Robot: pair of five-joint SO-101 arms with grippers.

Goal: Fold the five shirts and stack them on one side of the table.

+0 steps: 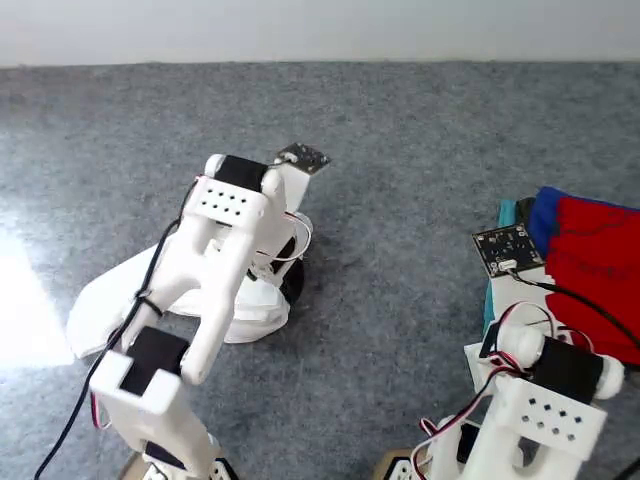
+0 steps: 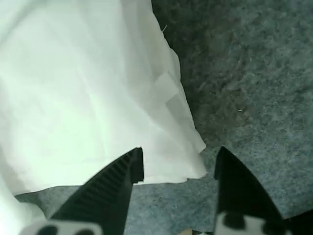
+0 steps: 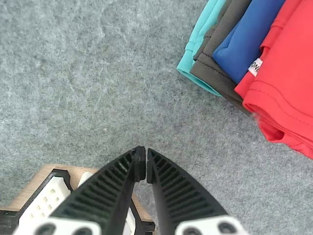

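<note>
**Grey surface, one white shirt left to join four folded ones**

Grey felt-like cloth covers the surface [image 1: 420,150], which carries everything here. The white shirt [image 1: 95,300] lies on it toward the left, partly under the left arm [image 1: 215,270]. It is bunched, with an edge doubled over, so it looks only part-folded. The stack [image 1: 590,260] sits at the right edge, well apart from it: red on top, then blue, dark grey and teal, edges roughly in line. Four folded there suggests that side is the chosen one and the white shirt is the last.

The left arm leans over the white shirt, likely placed to take an edge. The left fingers [image 2: 124,171] are spread apart with nothing between them, poised just over the hem near a corner. The right arm [image 1: 545,390] stays low beside the stack. The right fingers [image 3: 134,169] are pressed together on nothing, over bare cloth, probably parked out of the way.
</note>
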